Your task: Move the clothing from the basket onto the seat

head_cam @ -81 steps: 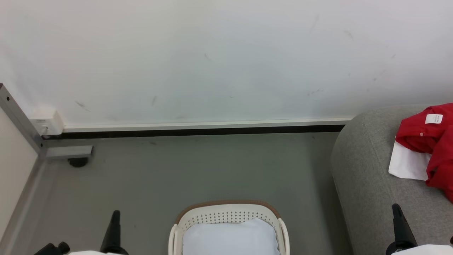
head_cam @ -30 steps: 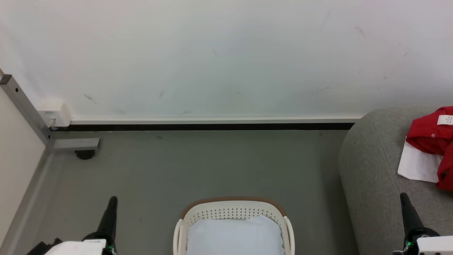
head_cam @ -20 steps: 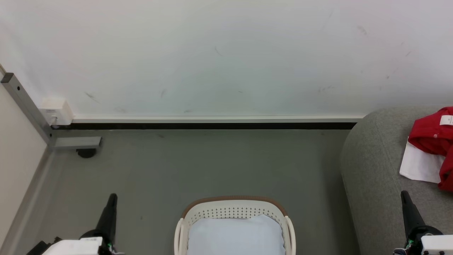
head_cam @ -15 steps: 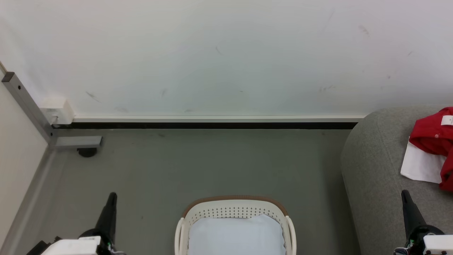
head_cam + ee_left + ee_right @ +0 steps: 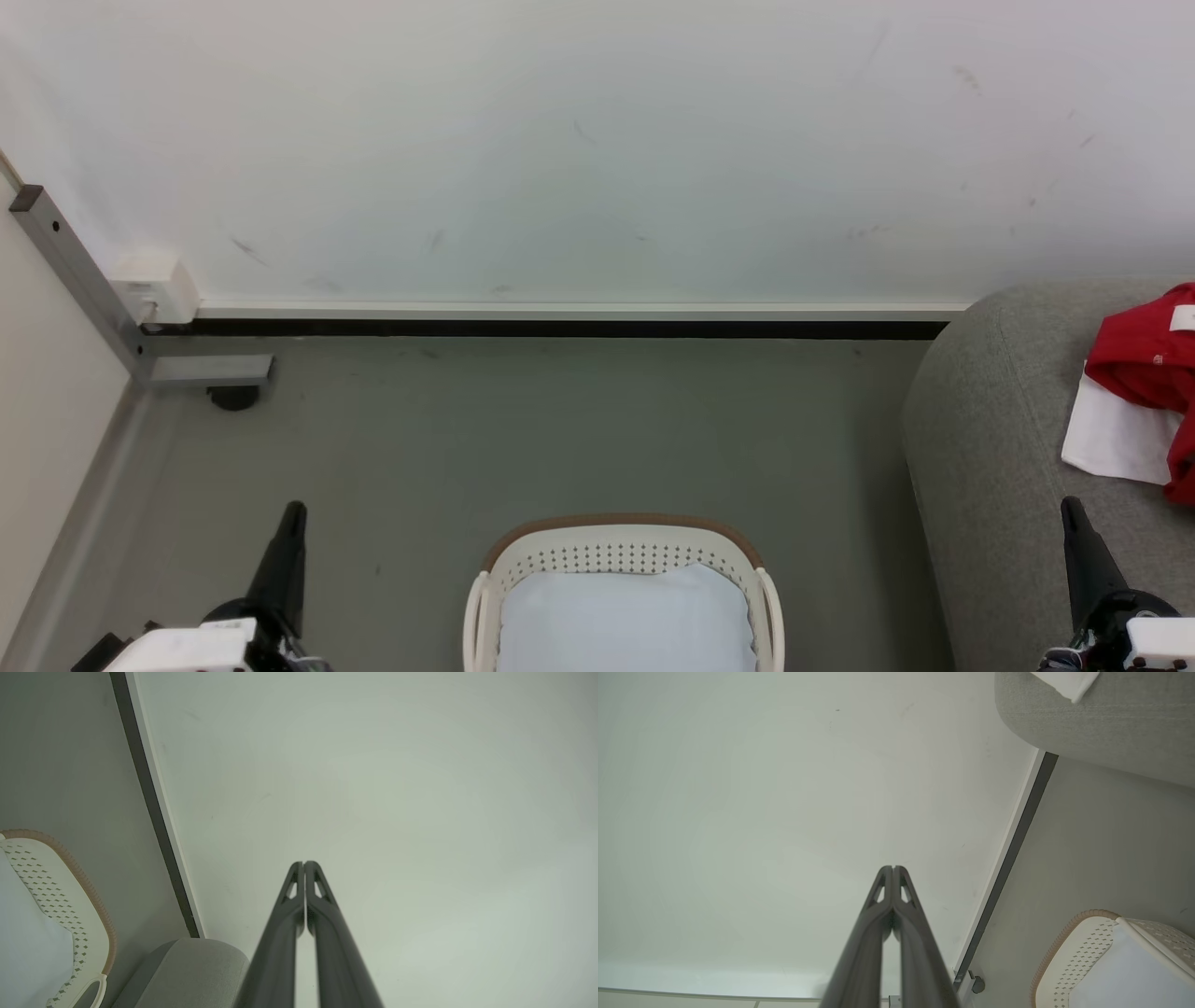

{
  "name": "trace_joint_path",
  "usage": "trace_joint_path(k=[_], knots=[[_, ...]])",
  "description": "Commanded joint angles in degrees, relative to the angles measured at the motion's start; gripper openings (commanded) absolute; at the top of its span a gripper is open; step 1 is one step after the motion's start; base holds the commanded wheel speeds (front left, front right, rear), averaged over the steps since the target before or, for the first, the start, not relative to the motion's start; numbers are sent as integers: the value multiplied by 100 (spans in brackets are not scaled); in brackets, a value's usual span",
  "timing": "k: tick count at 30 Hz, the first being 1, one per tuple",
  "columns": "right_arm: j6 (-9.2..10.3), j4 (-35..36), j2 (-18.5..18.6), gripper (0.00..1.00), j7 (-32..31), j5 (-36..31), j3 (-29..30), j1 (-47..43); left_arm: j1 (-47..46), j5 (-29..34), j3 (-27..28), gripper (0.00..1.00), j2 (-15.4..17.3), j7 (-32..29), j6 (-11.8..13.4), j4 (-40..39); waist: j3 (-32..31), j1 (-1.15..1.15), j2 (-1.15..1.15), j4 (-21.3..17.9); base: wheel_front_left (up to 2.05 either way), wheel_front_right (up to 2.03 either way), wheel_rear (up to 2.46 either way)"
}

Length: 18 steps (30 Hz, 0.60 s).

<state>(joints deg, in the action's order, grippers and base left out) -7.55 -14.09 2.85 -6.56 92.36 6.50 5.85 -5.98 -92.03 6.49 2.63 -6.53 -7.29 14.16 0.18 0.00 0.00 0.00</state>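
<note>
Bare floor (image 5: pixel 560 420) lies open between the wall (image 5: pixel 560 140) and the basket (image 5: pixel 616 546), whose inside a pale pad (image 5: pixel 625 625) fills. A metal frame (image 5: pixel 201 371) blocks the floor's far-left corner; the seat (image 5: pixel 980 448) walls its right edge, perhaps touching the wall.

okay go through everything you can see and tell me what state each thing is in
clothing: lying crumpled on the seat.
basket: upright on the floor, holding a pale pad; no red fabric in the part seen.
seat: carrying the clothing.
left gripper: shut, empty.
right gripper: shut, empty.
</note>
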Motion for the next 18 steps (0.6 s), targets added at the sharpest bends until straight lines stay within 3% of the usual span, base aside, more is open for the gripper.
trace_joint_path(k=[1,18], knots=[[12,22,1,0,-17,9,23,69,-52,-69,17,0,46,-23,-36,-19,0,0,0,0,0,0,0],[12,21,2,0,-16,9,21,68,-51,-69,17,0,46,-23,-36,-19,0,0,0,0,0,0,0]])
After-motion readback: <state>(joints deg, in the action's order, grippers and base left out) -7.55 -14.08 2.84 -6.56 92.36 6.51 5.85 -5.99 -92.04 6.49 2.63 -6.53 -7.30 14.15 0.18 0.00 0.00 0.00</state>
